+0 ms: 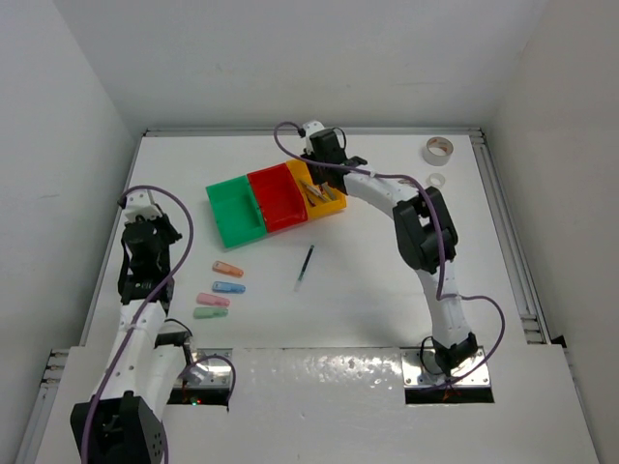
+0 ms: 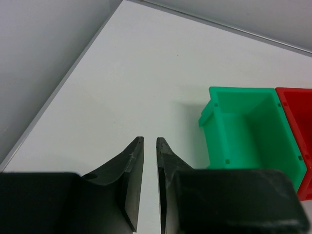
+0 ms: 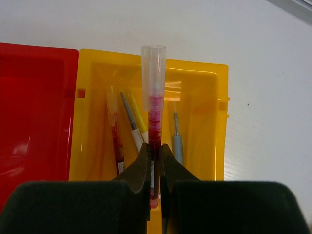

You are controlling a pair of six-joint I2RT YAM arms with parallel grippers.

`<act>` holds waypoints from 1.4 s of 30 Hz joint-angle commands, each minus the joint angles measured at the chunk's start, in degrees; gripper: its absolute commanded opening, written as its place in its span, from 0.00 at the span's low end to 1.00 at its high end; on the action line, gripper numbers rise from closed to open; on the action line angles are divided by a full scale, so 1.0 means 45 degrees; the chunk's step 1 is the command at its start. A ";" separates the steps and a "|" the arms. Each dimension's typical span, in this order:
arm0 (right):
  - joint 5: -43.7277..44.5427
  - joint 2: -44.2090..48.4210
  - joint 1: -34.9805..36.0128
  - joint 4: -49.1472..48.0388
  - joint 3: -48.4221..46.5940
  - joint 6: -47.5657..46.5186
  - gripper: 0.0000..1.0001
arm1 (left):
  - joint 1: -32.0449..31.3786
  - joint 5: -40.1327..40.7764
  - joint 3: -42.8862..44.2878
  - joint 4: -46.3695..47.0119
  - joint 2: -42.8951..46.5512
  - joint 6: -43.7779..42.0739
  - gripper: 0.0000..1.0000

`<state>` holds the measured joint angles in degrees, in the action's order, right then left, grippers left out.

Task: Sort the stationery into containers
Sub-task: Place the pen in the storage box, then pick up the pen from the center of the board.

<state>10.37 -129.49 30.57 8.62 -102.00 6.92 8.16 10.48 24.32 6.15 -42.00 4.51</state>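
Note:
The green (image 1: pixel 235 211), red (image 1: pixel 280 198) and yellow-orange (image 1: pixel 326 196) bins stand joined in a row mid-table. My right gripper (image 3: pixel 155 148) is shut on a red pen (image 3: pixel 153 97) and holds it over the yellow-orange bin (image 3: pixel 204 122), which holds a red pen (image 3: pixel 116 139), a yellow pen (image 3: pixel 135 111) and a grey pen (image 3: pixel 177 139). A dark pen (image 1: pixel 305 266) lies on the table. Orange (image 1: pixel 228 269), blue (image 1: pixel 228 287), pink (image 1: pixel 212 300) and green (image 1: pixel 210 312) pastel pieces lie in a column. My left gripper (image 2: pixel 150 141) is empty, its jaws nearly together, left of the green bin (image 2: pixel 248 131).
Two tape rolls, one tan (image 1: pixel 438 150) and one white (image 1: pixel 437 180), lie at the far right of the table. White walls enclose the table on three sides. The red bin (image 3: pixel 34 107) looks empty in the right wrist view.

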 commanded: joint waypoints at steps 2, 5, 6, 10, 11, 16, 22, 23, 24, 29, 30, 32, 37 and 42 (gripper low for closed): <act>-0.0273 -0.0227 -0.0230 -0.0939 -0.0460 0.0240 0.00 | 0.0315 0.0093 0.0417 0.0351 -0.0120 -0.0183 0.15; -0.0293 -0.0423 -0.0250 -0.0745 -0.0323 0.0416 0.00 | 0.0353 0.0112 0.0417 0.0449 -0.0198 -0.0241 0.15; -0.0332 -0.0443 -0.0269 -0.0706 -0.0265 0.0493 0.00 | 0.0354 0.0112 0.0397 0.0449 -0.0198 -0.0241 0.15; -0.0371 -0.0112 -0.0269 -0.0783 0.0184 0.0553 0.04 | 0.0373 0.0112 0.0397 0.0508 -0.0257 -0.0280 0.15; -0.0410 -0.0014 -0.0269 -0.0764 0.0243 0.0553 0.12 | 0.0354 0.0112 0.0397 0.0508 -0.0257 -0.0261 0.15; -0.0821 0.0961 -0.0172 -0.0569 0.0107 0.0006 0.53 | 0.0374 -0.0004 0.0417 0.0527 -0.0257 -0.0280 0.15; 0.1666 0.4083 0.0394 0.0132 0.1292 0.2322 0.55 | 0.0393 -0.0005 0.0572 0.0586 -0.0179 -0.0280 0.15; 0.2260 0.4610 0.0743 0.0889 0.1801 0.4399 0.52 | 0.0412 -0.0005 0.0592 0.0586 -0.0159 -0.0280 0.15; 0.2652 0.5698 0.0959 0.1186 0.2444 0.5483 0.50 | 0.0374 0.0034 0.0612 0.0605 -0.0101 -0.0280 0.15; 0.3766 0.7273 0.3069 0.1479 0.6883 1.0018 0.67 | 0.0315 -0.0334 0.0631 0.0684 -0.0198 -0.0027 0.15; 0.3769 0.7079 0.3225 0.1811 0.6826 1.1147 0.70 | 0.0276 -0.0453 0.0690 0.0587 -0.0392 0.0032 0.15; 0.3827 0.6182 0.3597 0.3332 0.5854 1.1703 0.73 | 0.0081 -0.0532 0.0963 0.0411 -0.0511 0.0071 0.15; 0.3380 0.4618 0.4260 0.4765 0.4598 1.2309 0.72 | -0.0368 -0.0201 0.0789 0.0371 -0.0238 -0.0007 0.15; 0.2834 0.3874 0.4516 0.4940 0.5260 1.3130 0.68 | -0.0758 0.0405 0.0379 0.0137 0.0211 -0.0182 0.15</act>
<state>23.99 -112.84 50.04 29.28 -78.61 61.08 5.89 10.48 26.26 6.17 -42.94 3.88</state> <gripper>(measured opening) 0.687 0.155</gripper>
